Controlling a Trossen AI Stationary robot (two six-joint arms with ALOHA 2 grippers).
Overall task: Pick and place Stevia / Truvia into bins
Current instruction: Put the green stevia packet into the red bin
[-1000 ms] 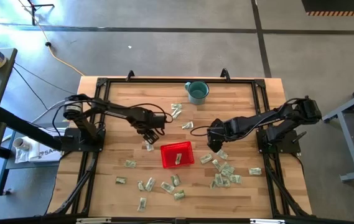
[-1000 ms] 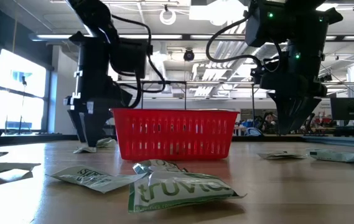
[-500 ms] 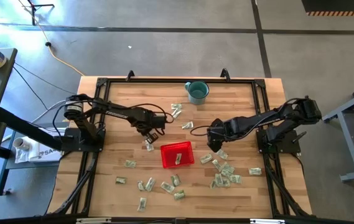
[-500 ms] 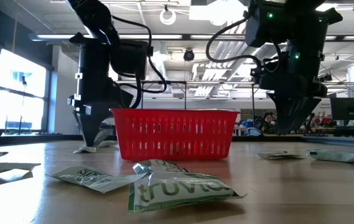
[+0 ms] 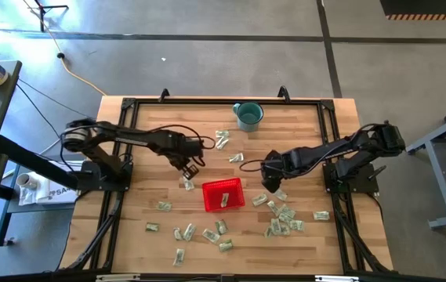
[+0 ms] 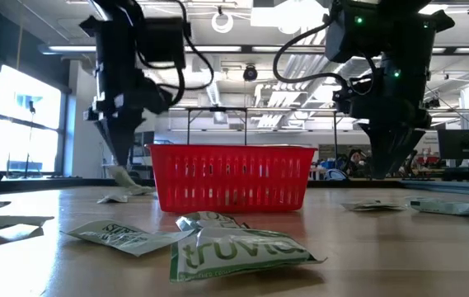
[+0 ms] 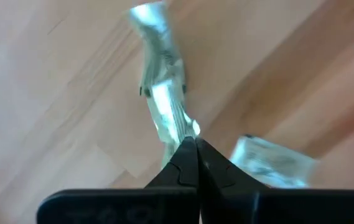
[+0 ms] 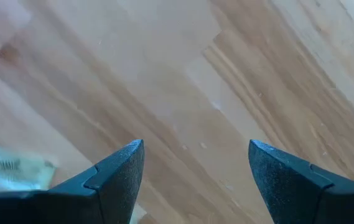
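Left gripper [image 7: 188, 142]: I see its fingers pressed together on one end of a Truvia packet [image 7: 162, 102]; packet dangles clear of the wooden table [image 5: 309, 133]; gripper sits just beyond the red basket's far-left corner
Second packet [image 7: 269, 160]: lies flat on the wood just beside the held one
Right gripper [image 8: 195, 155]: fingers spread wide over bare wood, nothing between them; hangs right of the basket, near the packet cluster
Red basket [image 5: 223, 194]: mid-table; one packet inside
Loose packets [image 5: 284, 218]: scattered across the near half; a few by the teal mug [image 5: 248, 115]
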